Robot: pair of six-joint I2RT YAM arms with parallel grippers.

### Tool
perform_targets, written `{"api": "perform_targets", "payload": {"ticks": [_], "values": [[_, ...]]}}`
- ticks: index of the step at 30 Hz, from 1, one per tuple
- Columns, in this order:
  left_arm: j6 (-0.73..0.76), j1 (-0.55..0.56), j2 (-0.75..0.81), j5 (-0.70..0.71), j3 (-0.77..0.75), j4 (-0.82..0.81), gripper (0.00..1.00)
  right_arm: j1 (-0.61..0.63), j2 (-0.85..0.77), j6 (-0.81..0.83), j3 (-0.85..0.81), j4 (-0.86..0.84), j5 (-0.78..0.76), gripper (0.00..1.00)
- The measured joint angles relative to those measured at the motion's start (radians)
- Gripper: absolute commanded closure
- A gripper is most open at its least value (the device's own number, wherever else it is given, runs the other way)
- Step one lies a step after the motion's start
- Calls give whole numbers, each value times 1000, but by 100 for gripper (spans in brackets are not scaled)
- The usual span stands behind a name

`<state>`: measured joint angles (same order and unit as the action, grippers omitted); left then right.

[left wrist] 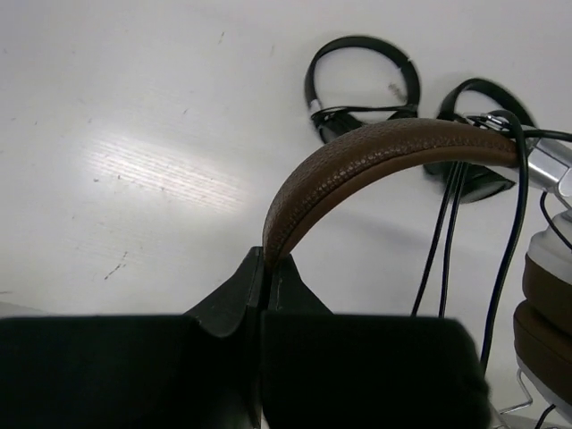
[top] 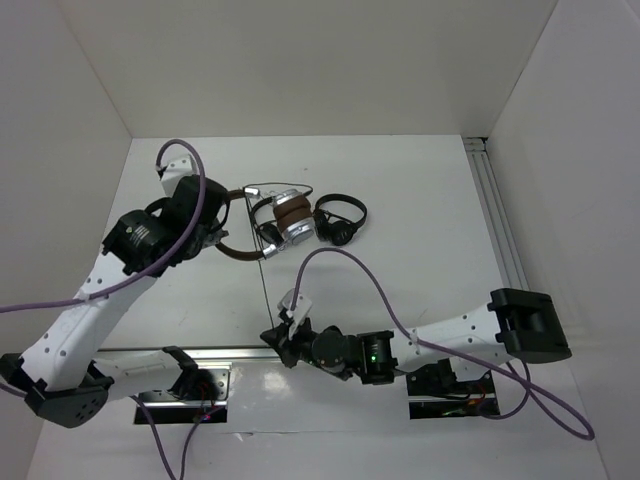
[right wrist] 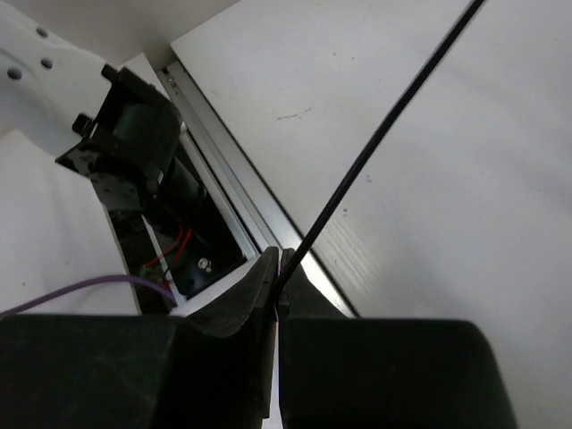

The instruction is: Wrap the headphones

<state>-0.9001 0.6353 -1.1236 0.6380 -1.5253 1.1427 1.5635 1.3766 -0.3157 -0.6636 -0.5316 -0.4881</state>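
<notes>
nearest me, by the near edge of the tabletop (top: 420, 190), the right fingers (right wrist: 250, 299) are pinched shut on the thin black cable (right wrist: 375, 152). from there the cable runs in a straight line away over the tabletop to the headphones (top: 285, 220) held up in the air. just left of them the left fingers (left wrist: 237, 290) are clamped on the brown headband (left wrist: 357, 152). winding, i'd say, means the right arm carrying that cable end far-ward, round the headphones.

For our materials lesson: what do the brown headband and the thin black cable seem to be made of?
The headband: probably leather or leatherette, matte; a fine pebbled grain shows. The cable: likely rubber or plastic sheathing, smooth; uniformly black, thin, no braid visible.
</notes>
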Motion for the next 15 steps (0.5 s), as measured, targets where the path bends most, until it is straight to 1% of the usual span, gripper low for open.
{"api": "perform_targets", "payload": {"ticks": [3, 7, 9, 10, 11, 13, 15], "values": [[37, -51, -21, -31, 49, -6, 100, 71, -28, 12, -11, 73, -82, 98], [85, -115, -22, -79, 124, -21, 100, 123, -90, 26, -11, 133, -172, 98], [110, -128, -22, -98, 147, -37, 100, 137, -121, 38, -12, 161, -222, 95], [119, -130, -23, -104, 154, -48, 100, 143, -135, 41, -16, 177, -238, 95], [126, -130, -24, -108, 157, -54, 100, 147, -140, 46, -24, 200, -252, 92], [138, -132, -26, -106, 165, -74, 100, 154, -140, 53, -54, 245, -266, 89], [138, -139, -27, -93, 184, -93, 100, 161, -140, 65, -92, 289, -267, 87]]}}
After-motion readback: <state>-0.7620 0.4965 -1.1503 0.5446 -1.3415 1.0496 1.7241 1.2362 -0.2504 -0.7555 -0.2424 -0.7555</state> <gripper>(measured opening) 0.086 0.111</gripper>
